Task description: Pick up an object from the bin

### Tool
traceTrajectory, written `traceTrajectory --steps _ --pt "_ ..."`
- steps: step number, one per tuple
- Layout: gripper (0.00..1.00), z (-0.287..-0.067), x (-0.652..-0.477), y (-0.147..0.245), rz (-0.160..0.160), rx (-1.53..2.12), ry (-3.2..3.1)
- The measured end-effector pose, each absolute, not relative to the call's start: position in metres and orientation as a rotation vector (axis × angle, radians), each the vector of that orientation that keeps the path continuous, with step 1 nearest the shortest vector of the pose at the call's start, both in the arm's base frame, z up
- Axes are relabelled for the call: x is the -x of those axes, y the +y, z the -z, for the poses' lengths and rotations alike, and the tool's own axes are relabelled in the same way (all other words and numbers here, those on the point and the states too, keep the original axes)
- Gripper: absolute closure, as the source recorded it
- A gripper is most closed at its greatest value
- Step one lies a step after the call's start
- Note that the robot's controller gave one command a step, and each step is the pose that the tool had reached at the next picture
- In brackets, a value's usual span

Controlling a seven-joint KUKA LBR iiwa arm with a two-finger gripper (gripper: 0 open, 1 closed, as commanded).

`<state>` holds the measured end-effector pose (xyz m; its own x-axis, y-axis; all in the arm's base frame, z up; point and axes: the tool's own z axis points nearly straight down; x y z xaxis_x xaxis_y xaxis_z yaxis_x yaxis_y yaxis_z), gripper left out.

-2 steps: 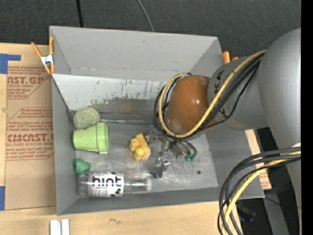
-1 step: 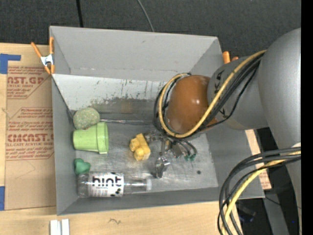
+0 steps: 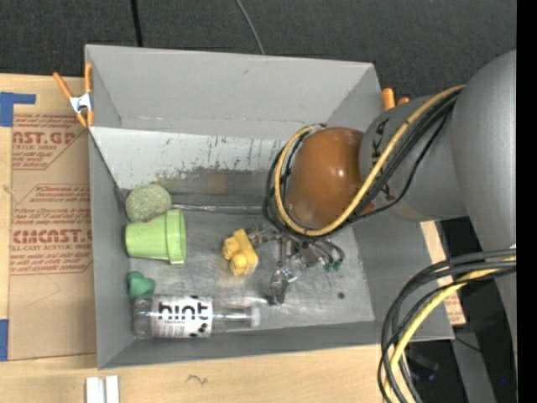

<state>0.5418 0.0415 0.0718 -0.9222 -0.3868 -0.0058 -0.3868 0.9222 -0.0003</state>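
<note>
Claw [image 3: 288,269] low in grey metal bin [image 3: 210,91], grip cannot be told, yellow blocky plastic toy [image 3: 240,253] just left, clear plastic bottle [image 3: 195,317] lower-left along front edge, bare floor right.

The clear bottle [image 3: 195,316], which lay along the front wall of the bin [image 3: 168,149] near its left corner, bore the word "hint" in black letters. Dark lettering on the arm [image 3: 478,158] was crossed by cables and unreadable.
</note>
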Motion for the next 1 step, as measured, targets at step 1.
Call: traceTrajectory --steps 1 --pt "0.0 -0.0718 -0.5497 0.0657 0.007 0.96 2.987"
